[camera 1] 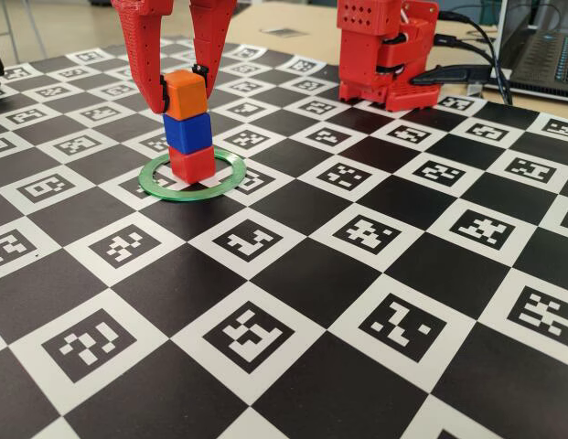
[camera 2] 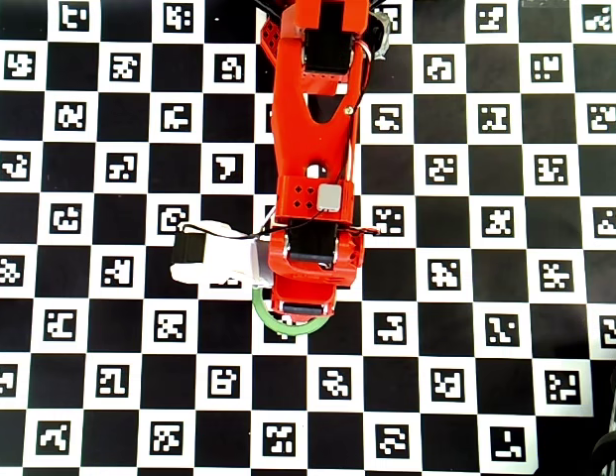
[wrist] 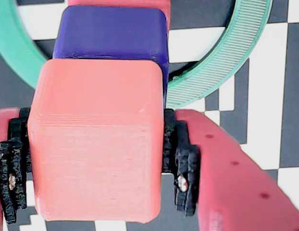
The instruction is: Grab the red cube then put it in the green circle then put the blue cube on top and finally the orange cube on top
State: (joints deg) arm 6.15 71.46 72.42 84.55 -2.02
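Tabletop [camera 1: 293,366] is a black-and-white checkerboard with marker tiles; near part bare in the fixed view. Left of centre lies the green circle [camera 1: 230,186], flat on the tabletop. Inside it sits the red cube [camera 1: 193,163], the blue cube [camera 1: 187,133] stacked on it, the orange cube [camera 1: 185,95] on top, three high, slightly twisted against each other. Gripper [camera 1: 182,84] comes down from above, pinching the orange cube: one finger on each side face. Wrist view confirms: black pads [wrist: 185,166] pressed on both sides of the orange cube [wrist: 98,139], blue cube [wrist: 113,38] directly under it, green circle [wrist: 226,62] arcing around behind, a sliver of red cube at the top edge. Overhead view: arm covers the stack, only the ring's near arc [camera 2: 288,325] shows below the gripper body. Arm base [camera 1: 384,50] stands at the far edge of the tabletop, cables behind it.
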